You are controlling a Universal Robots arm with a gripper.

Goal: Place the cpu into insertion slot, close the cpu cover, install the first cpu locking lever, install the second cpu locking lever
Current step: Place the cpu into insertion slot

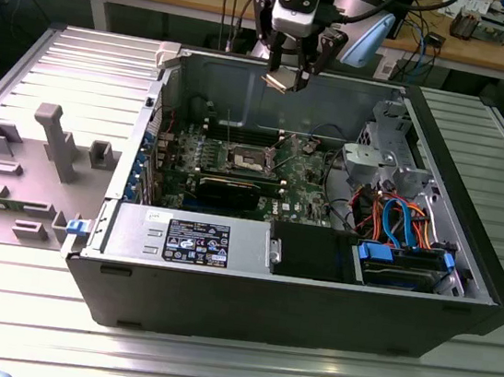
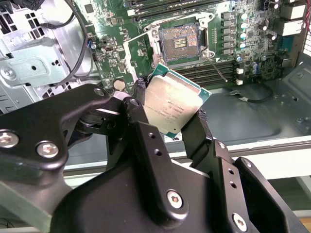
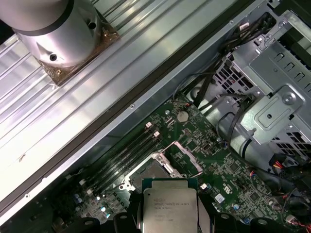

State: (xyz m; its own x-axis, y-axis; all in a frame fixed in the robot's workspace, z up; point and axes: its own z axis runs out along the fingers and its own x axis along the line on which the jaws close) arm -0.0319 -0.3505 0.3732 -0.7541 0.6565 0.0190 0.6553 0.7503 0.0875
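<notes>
In the exterior view an open computer case (image 1: 424,295) lies on the ribbed metal tabletop (image 1: 228,371), its green motherboard (image 1: 305,172) facing up. The arm's jaws hang above the rear wall of the case, clamped on the cpu (image 1: 282,81), which is tilted and well above the board. The insertion slot (image 1: 247,158) sits near the middle of the motherboard, with nothing in it. A grey plastic fixture (image 1: 54,139) stands on the tabletop at the exterior view's left, apart from the case. In the second wrist view the cpu (image 2: 172,104) is seen close up, its pale metal face towards the camera, pinched at opposite edges between the black fingers (image 2: 200,127) – the jaws are closed on the chip. Beyond it the insertion slot (image 2: 181,42) lies bare, dark centre exposed, and the cpu cover (image 2: 137,52) is swung off it, just beside the slot. In the first wrist view the cpu (image 3: 169,206) is held flat towards the camera, in front of the insertion slot (image 3: 154,171) – clear of it, not touching. The arm's round metal base (image 3: 63,34) stands on the tabletop outside the case wall, and a grey drive cage (image 3: 277,107) sits inside the case beside the motherboard (image 3: 228,179).
</notes>
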